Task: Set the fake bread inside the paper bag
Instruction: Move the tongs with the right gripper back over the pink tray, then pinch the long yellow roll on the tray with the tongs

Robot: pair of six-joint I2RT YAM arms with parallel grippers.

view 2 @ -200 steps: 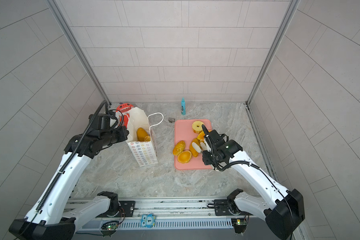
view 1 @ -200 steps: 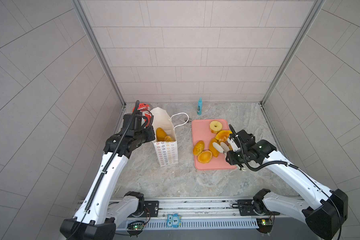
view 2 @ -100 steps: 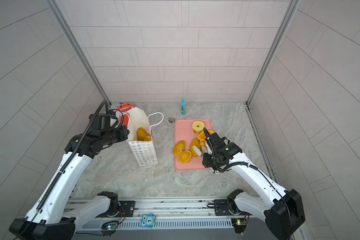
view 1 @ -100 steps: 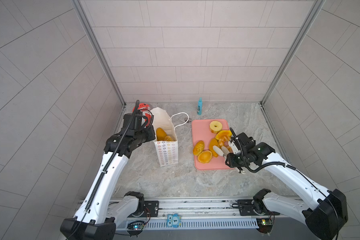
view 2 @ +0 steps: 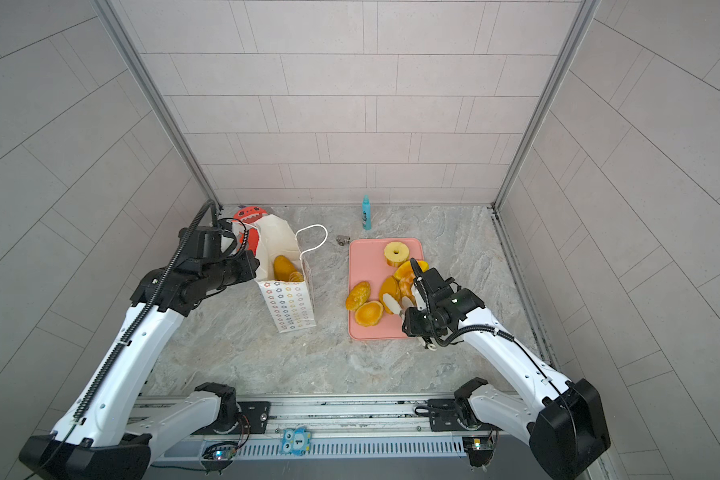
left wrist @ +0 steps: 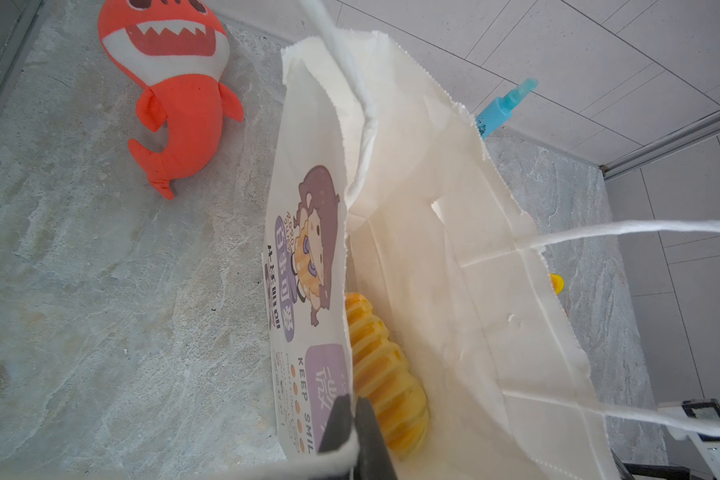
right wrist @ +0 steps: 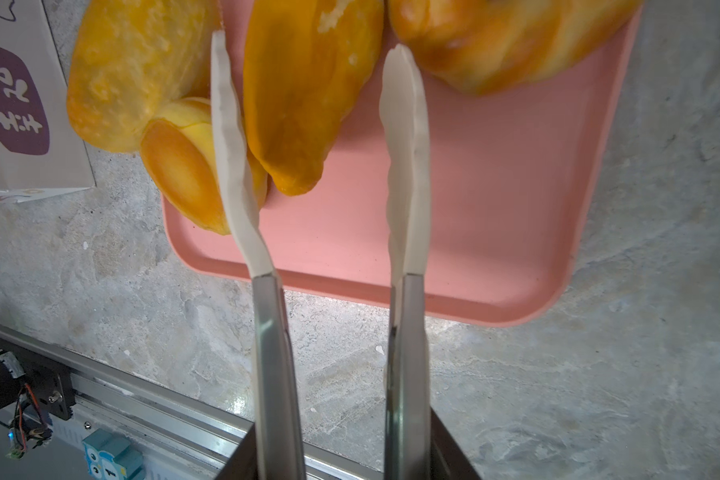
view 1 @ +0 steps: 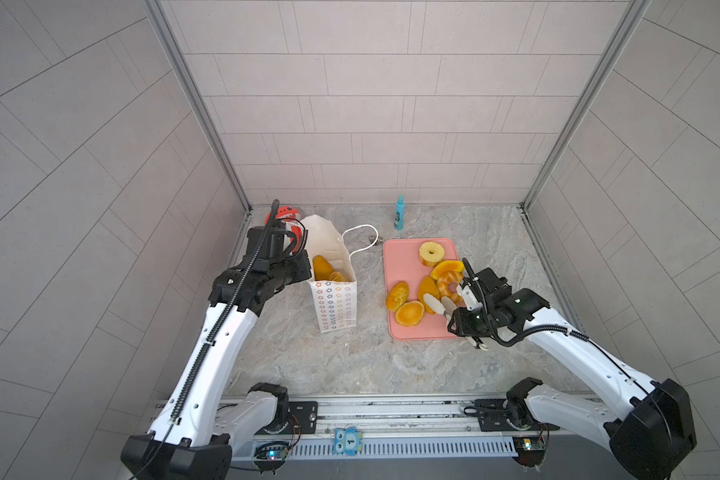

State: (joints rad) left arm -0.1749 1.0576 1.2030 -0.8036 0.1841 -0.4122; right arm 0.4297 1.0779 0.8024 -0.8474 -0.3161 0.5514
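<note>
Pink tray [right wrist: 495,199] bread [right wrist: 304,83] lies between right hand [right wrist: 316,50] tips (untouched).

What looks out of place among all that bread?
Two things are not bread: a red plush shark lies on the table behind the paper bag, and a small blue bottle stands by the back wall. Nothing looks spilled or torn; the bag stands upright.

On the pink tray [view 1: 404,257] lie six pieces of fake bread [view 1: 409,312]: one pale ring, five golden-orange pieces. Inside the one paper bag [view 1: 334,305] left of the tray, two more pieces show. Behind the bag lies one red plush shark [left wrist: 175,95]; behind the tray stands one blue bottle [view 1: 399,212].
</note>
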